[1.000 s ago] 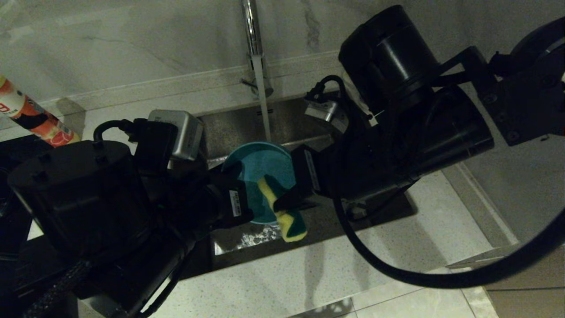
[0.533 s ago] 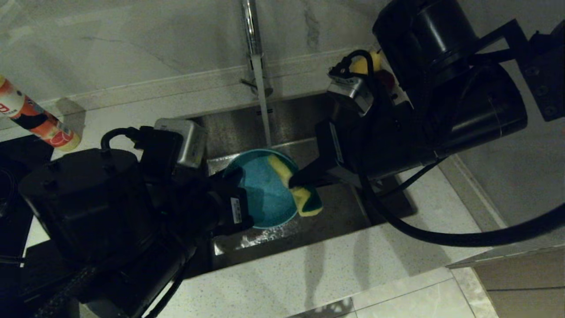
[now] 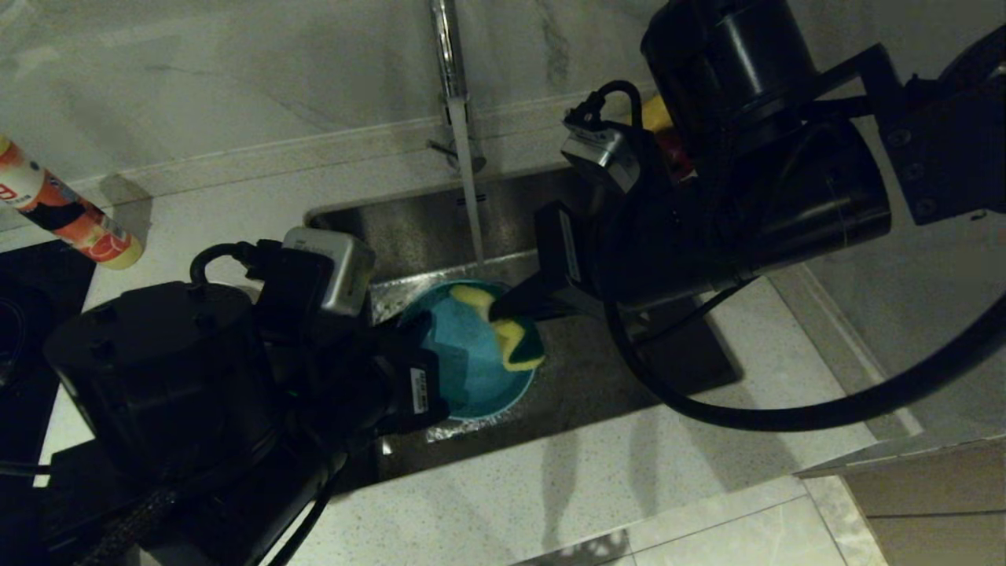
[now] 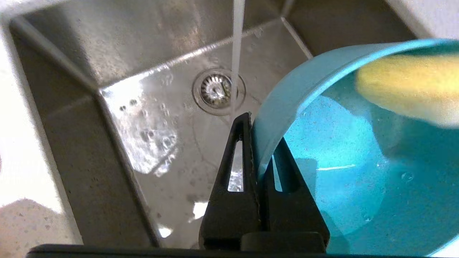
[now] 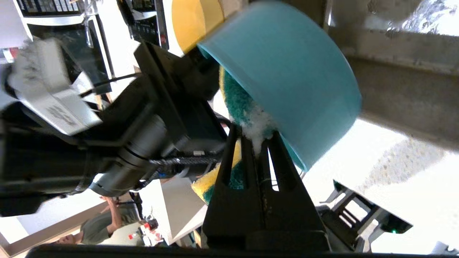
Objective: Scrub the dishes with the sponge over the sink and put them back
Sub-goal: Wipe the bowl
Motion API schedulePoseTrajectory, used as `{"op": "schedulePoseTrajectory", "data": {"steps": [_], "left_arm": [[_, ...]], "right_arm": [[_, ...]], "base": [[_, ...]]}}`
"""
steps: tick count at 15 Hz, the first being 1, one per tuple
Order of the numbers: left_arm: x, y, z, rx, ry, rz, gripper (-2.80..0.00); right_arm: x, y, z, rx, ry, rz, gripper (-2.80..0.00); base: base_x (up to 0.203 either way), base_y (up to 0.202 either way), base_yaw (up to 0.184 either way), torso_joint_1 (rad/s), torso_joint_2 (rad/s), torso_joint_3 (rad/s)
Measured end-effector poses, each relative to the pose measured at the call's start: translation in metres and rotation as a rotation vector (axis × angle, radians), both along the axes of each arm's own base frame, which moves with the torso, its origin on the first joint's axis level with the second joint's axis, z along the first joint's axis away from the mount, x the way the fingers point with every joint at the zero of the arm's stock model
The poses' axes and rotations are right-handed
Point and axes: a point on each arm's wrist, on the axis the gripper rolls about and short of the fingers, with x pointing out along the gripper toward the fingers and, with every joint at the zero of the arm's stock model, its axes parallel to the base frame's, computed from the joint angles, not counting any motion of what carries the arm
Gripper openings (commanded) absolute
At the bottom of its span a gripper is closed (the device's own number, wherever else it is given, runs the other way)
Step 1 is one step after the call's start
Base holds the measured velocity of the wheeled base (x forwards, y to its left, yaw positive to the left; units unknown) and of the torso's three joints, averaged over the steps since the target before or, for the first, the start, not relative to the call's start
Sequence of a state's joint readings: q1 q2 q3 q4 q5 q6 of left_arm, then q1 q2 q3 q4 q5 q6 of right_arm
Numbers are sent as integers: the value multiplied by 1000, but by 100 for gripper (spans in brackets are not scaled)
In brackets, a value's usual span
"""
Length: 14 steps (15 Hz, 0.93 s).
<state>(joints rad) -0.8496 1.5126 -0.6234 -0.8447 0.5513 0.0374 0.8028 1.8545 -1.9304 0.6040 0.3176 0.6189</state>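
Far left on the counter, an orange bottle stands upright near the wall, out of play. Next, left gripper: jaws pressed together on the rim of the light blue bowl, one finger inside, one outside, clear in the left wrist view. Bowl is held tilted, open side toward the other arm, likely so the inside can be reached and water drains off. It hangs over the sink, not resting on the bottom, so drips and suds go down the drain strainer. Water stream from the faucet falls just behind the bowl's rim, handy for rinsing.

Right gripper: clamped on the sponge, which is at the bowl's open side, yellow foam showing inside, green scouring face with foam on it. Looks like rim scrubbing, mid-task. Something yellow and red sits behind the right arm, mostly hidden. Pink bowl not in view.
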Motion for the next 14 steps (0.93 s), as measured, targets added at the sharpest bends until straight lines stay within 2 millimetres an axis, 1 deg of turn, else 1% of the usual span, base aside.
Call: {"op": "schedulePoseTrajectory", "data": {"steps": [2,5,9,14], "left_arm": [[-1,0,-4,9,11,-18,-280],[-1,0,-4,8,12,-20,-280],[-1,0,2,-15,-4,-19,-280],[1,0,11,-51,-24,-9,-280]], "right_arm": [[1,2,-1,3,-3,2,-280],[1,9,-6,-6,4,14,-280],[-9,19,-11,-29,28,50,-280],[-14,15,-23,-91,78,58,-280]], "base": [[0,0,0,0,0,0],[0,0,0,0,0,0],[0,0,0,0,0,0],[0,0,0,0,0,0]]}}
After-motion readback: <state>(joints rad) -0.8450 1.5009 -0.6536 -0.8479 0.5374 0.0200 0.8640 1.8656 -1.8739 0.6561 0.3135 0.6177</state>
